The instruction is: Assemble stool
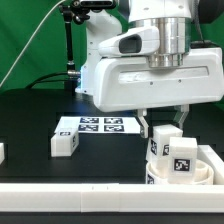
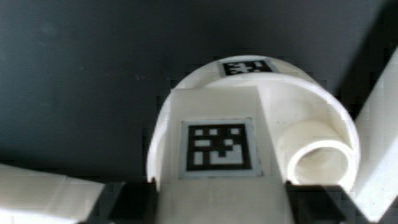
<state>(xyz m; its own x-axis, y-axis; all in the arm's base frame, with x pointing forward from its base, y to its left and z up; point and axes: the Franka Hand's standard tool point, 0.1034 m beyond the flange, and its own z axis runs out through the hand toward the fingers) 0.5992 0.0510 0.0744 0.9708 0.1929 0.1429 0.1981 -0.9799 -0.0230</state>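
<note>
White rail (image 1: pixel 90 192) along the bottom edge; at lower right, gripper (image 1: pixel 165 128) clamped narrowly on a leg (image 1: pixel 162 148) (over the seat (image 1: pixel 207 172)). Risks jamming if tilted.

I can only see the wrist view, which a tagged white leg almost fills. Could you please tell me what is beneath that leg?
Observer: In the exterior view, the leg in the tool stands upright on the round seat. I cannot see how the two join.
Operator: Thank you. Are any other legs lying about?
Observer: I can see one clearly. A loose leg lies on the table toward the exterior view's left, well apart from the seat.
Operator: Is anything near it?
Observer: Yes, the marker board lies flat just behind it, with nothing on it.
</note>
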